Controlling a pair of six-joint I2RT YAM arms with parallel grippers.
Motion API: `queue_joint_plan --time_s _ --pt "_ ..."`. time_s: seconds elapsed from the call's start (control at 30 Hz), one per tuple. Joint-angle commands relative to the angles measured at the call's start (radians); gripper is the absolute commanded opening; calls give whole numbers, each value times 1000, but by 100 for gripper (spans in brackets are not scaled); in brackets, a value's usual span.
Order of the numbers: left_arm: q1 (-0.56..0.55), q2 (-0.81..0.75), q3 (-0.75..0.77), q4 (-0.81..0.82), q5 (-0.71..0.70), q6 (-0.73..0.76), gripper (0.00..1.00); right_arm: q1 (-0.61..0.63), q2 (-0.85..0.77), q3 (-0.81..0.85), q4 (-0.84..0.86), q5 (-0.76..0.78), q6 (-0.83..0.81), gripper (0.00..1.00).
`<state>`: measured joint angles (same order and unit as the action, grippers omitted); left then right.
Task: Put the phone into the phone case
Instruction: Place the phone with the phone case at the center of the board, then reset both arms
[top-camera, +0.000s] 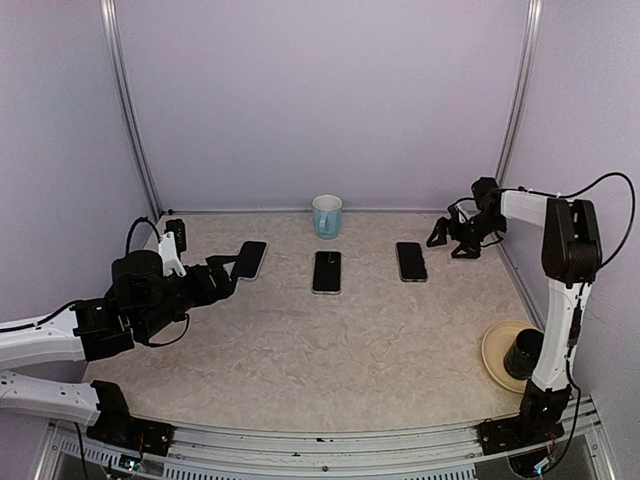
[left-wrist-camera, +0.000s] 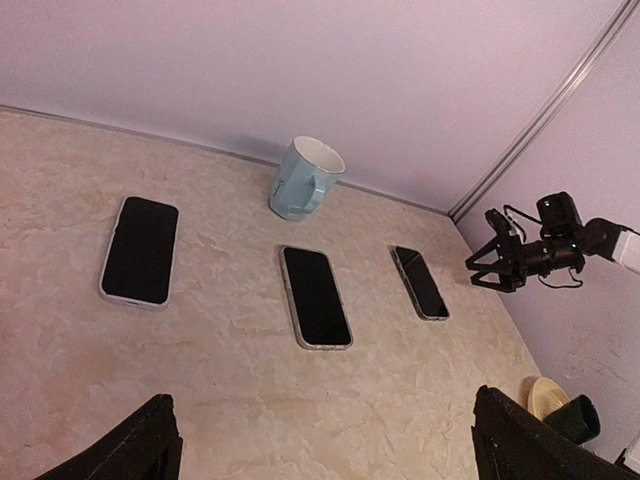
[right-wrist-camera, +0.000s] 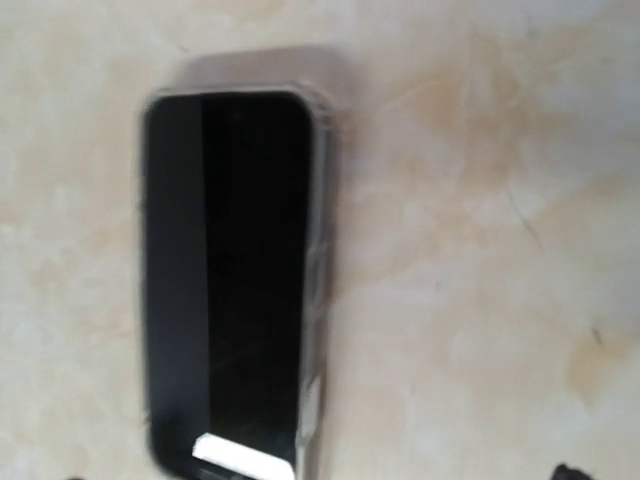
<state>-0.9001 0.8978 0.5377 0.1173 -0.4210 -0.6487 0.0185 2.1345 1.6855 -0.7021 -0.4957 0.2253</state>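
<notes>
Three dark-screened phones lie flat in a row on the table: left (top-camera: 251, 259), middle (top-camera: 327, 271) and right (top-camera: 411, 261). Each shows a pale clear rim like a phone case. In the right wrist view the right phone (right-wrist-camera: 235, 280) sits inside a clear phone case (right-wrist-camera: 318, 270), blurred. My right gripper (top-camera: 452, 238) hovers just right of that phone, open and empty. My left gripper (top-camera: 225, 272) is raised near the left phone, open, its black fingertips (left-wrist-camera: 150, 445) wide apart at the bottom of its view.
A light blue mug (top-camera: 327, 215) stands at the back centre, behind the middle phone (left-wrist-camera: 316, 296). A tan plate (top-camera: 497, 350) with a dark cup (top-camera: 523, 352) on it sits at the near right by the right arm's base. Walls close in the back and sides.
</notes>
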Motion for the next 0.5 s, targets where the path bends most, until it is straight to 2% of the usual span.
queue_joint_plan --time_s 0.0,0.17,0.33,0.47 --pt "39 -14 84 -113 -29 95 99 9 -201 -142 146 64 2 100" --pt "92 24 138 -198 -26 132 99 21 -402 -335 299 48 -4 100" --pt "152 8 114 -166 12 153 99 24 -599 -495 395 58 -24 100" --pt "236 -3 104 -151 108 150 99 25 -798 -662 522 54 -42 100"
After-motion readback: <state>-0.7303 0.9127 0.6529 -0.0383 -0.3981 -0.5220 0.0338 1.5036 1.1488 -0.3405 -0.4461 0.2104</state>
